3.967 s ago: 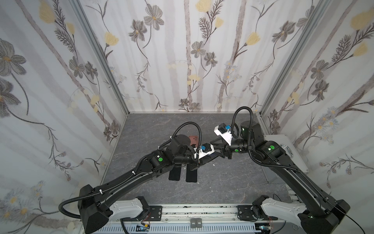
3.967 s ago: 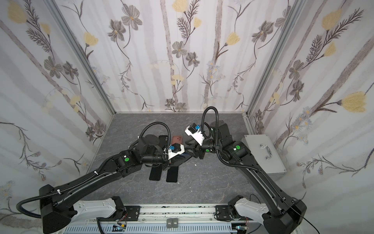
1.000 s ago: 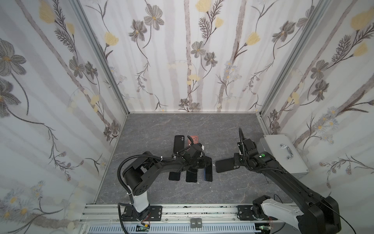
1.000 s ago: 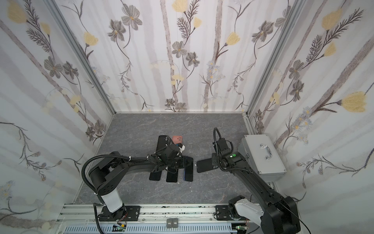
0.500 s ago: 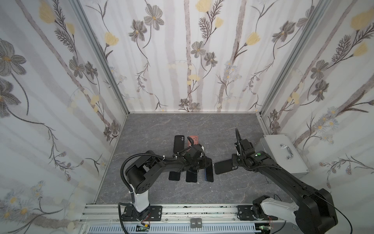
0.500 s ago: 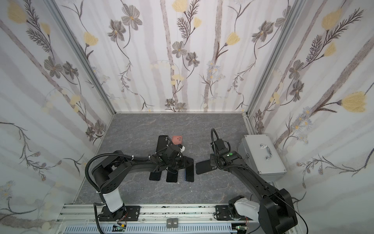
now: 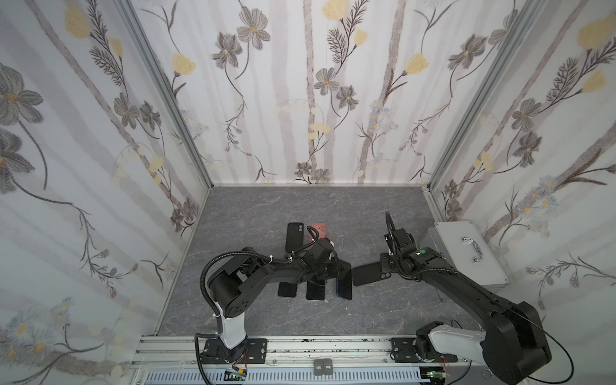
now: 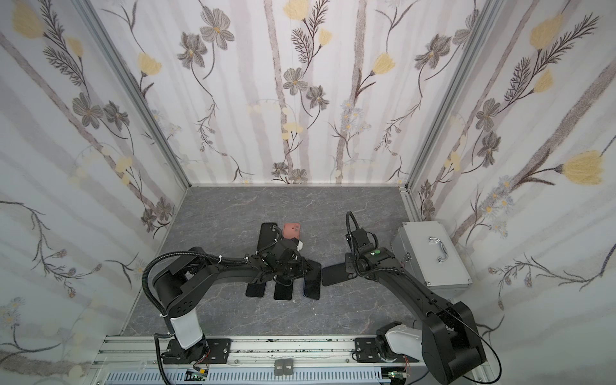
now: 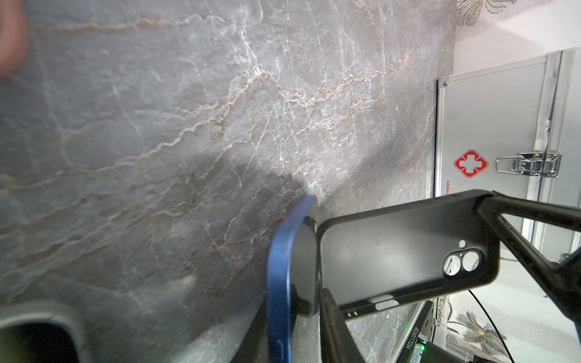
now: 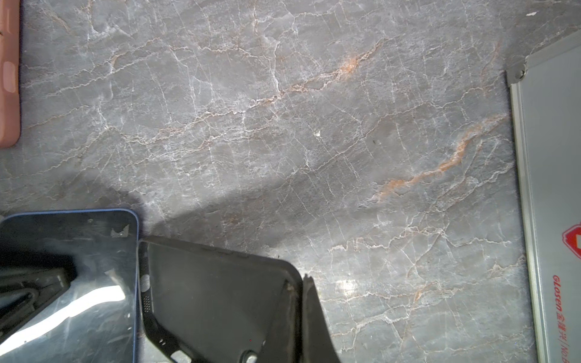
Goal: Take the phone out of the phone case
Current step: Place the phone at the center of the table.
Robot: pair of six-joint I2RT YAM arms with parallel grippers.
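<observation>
Now the blue-edged glass-fronted phone (image 9: 279, 279) was held tilted, gripped by its thickness between the left end effector's (image 9: 301, 301) fingers; the right end effector (image 10: 298, 314) clamped the empty matte black case (image 7: 366, 273). Best release fully, lift straight.

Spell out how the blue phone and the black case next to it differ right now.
The blue phone is solid, with a blue rim and glossy screen; the black case is an empty matte shell with a camera cutout. The phone is held tilted beside two other phones, pointing away from the robot; the case lies crosswise. The right gripper is shut on the case's end, while the left gripper grips the phone by its thickness. Both are flat rounded rectangles, nearly touching.
</observation>
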